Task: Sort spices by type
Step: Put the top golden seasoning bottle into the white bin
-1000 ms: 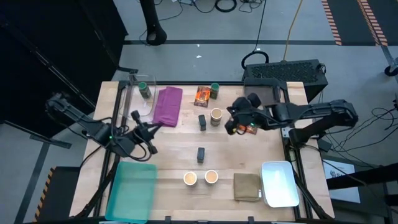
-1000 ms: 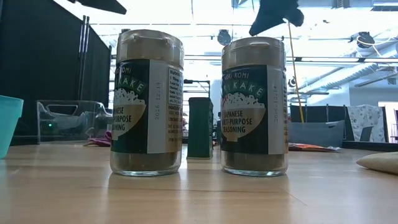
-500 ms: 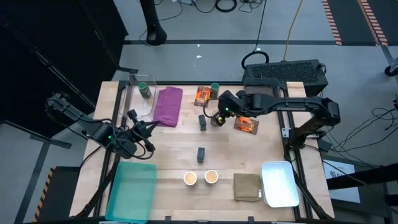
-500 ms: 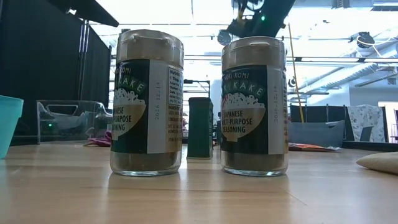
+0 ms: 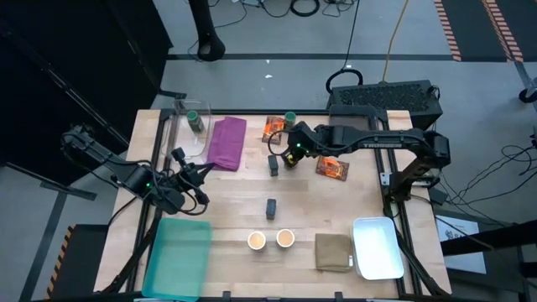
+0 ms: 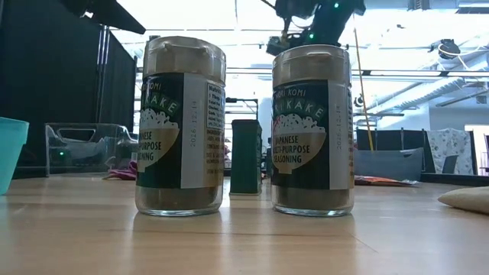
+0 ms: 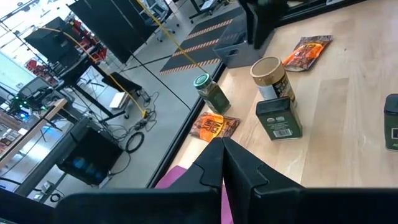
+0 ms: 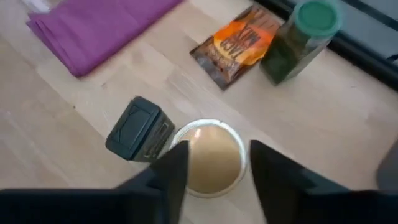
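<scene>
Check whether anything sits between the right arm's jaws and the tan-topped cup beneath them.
Nothing visible does. The right gripper hangs directly over the tan-topped cup, jaws open to either side of its top. The dark block stands right beside the cup, close to one finger, so it could get bumped on the way down.

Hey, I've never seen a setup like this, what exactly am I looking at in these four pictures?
A two-armed robot sorts spices on a wooden table. One camera looks straight down, one sits at table height behind two jars, and one rides on each wrist. The left gripper waits shut near the purple cloth. The right gripper hangs open over a tan-topped jar, holding nothing, with a dark block beside it and an orange packet and a green-lidded jar beyond.
</scene>
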### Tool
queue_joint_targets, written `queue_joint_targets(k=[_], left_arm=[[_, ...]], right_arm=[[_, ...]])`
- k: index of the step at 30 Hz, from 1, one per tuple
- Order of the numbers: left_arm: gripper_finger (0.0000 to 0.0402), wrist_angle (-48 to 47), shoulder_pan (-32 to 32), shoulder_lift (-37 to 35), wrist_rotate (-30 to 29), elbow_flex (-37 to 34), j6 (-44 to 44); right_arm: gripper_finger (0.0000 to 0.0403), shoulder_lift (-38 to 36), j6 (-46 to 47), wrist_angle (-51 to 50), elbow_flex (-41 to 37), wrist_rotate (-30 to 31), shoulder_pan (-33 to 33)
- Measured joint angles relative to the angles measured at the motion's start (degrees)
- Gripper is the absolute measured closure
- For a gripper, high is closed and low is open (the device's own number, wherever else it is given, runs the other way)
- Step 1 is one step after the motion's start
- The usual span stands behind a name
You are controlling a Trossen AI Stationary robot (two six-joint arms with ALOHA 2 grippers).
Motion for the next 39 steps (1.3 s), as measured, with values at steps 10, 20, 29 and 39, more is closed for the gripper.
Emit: queue_joint_targets(k=[10,20,29,39], left_arm=[[0.0391,0.0,0.0,0.0,0.0,0.0,-0.1],[0.0391,0.0,0.0,0.0,0.0,0.0,-0.2],[0.0391,0.1,0.0,0.0,0.0,0.0,-0.2],[0.0391,0.1,0.0,0.0,0.0,0.0,-0.2]], right_arm=[[0.0049,3.9,-0.4,2.6,0.0,0.0,0.0],[0.0008,5.2,-0.5,2.6,0.0,0.2,-0.7],[0.0004,9.0,-0.1,2.2,0.0,-0.6,-1.3],[0.0006,12.2,-0.5,2.8,0.0,-2.8,-1.6]])
